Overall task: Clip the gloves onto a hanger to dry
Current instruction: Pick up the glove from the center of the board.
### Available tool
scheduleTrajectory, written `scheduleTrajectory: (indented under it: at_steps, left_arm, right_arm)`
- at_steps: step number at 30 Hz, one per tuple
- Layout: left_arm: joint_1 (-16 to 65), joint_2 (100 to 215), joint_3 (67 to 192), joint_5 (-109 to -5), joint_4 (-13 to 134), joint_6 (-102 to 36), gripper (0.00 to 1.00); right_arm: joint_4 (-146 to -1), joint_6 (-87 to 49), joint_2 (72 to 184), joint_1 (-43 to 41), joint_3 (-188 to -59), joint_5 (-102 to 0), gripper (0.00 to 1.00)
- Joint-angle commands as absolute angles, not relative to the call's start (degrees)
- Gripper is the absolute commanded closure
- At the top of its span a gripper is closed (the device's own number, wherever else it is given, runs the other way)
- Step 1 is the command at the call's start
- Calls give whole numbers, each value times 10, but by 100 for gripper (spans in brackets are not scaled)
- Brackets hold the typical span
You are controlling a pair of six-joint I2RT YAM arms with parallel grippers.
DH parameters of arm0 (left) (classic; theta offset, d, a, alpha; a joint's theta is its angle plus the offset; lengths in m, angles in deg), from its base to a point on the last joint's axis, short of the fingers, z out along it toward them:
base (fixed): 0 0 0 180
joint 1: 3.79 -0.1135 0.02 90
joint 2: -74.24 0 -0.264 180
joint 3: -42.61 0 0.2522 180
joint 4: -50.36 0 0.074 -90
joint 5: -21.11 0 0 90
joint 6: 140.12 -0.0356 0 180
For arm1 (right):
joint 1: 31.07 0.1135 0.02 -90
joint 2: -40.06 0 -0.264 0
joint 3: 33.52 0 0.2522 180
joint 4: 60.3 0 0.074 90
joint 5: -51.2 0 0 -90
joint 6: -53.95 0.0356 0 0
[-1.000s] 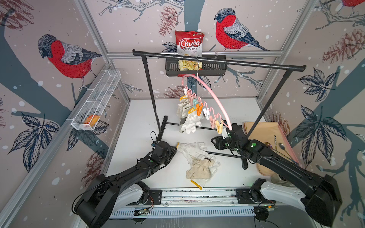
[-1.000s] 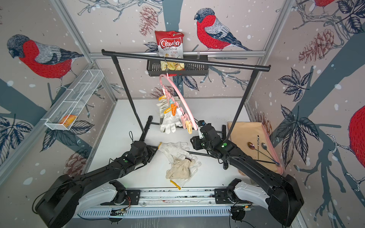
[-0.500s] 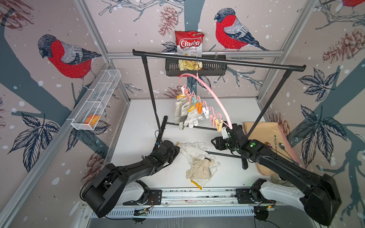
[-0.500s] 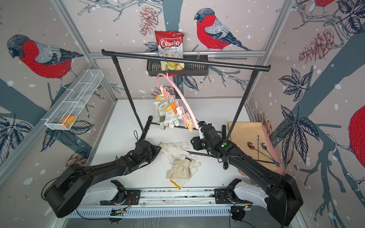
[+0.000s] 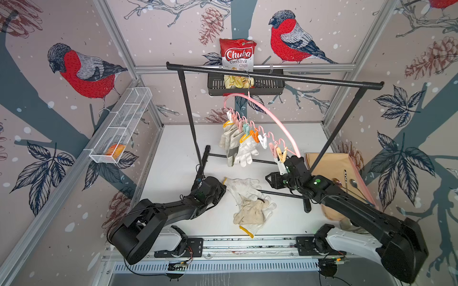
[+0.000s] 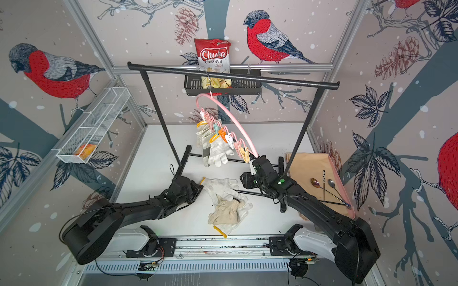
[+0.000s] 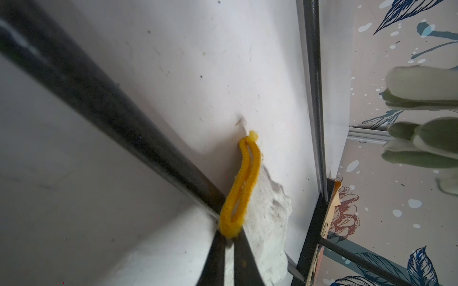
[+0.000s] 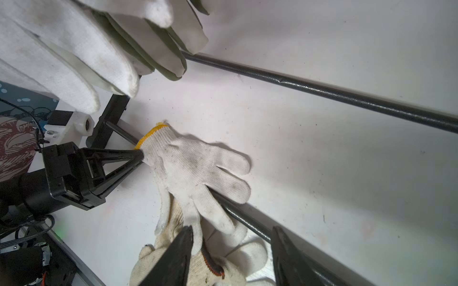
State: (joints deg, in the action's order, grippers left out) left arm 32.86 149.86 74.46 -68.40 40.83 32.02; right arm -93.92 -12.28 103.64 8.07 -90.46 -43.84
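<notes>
Change since a second ago: my left gripper point(image 8: 142, 157) has gone forward to the knitted glove point(image 5: 244, 189) and its jaws, open then, are now pinched together on the yellow cuff point(image 7: 241, 188). The right arm has stayed where it was. Containers: the black basket point(image 5: 267, 85) behind the garment rack point(image 5: 272, 78) top bar holds a chips bag point(image 5: 238, 54). The white wire basket point(image 5: 119, 128) on the wall off the rack's left end holds one orange item point(image 5: 114, 149). The tan mat point(image 6: 309, 168) beside the rack's right foot carries spoons point(image 6: 322, 185). Task items: the held glove lies flat, draped over the rack's front floor bar, cuff at the fingertips and its body running away from them. Cream gloves point(image 5: 252, 213) lie heaped in front of that bar. The pink hanger point(image 5: 270, 114) hooks on the rack's top bar with several hung gloves point(image 5: 235, 146) pegged on. My right gripper point(image 8: 232, 230) hovers over the floor bar, fingers apart, nothing gripped.
</notes>
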Motion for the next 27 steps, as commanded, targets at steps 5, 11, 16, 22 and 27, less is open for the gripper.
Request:
scheduleTrajectory:
  at_steps: [5,11,16,22,27]
  left_arm:
    - [331,1489,744,-668,371,318,100]
    - [331,1442,780,-680,444,263,100]
    - [331,1395,804,-697,503,212,100]
    - [330,1340,835,-707,558,135,100]
    - [331,1284,886,-730,634,31,100]
  right_arm:
    - [-937,-129,1042,79,-910,-443,46]
    - [-937,-129,1050,76,-918,-448,46]
    - [-940,-132,1052,76,-923,-446,46]
    - [-942,-124,1036,76,-936,-445,44]
    - [-939,-89,1023,65,-944,-442,41]
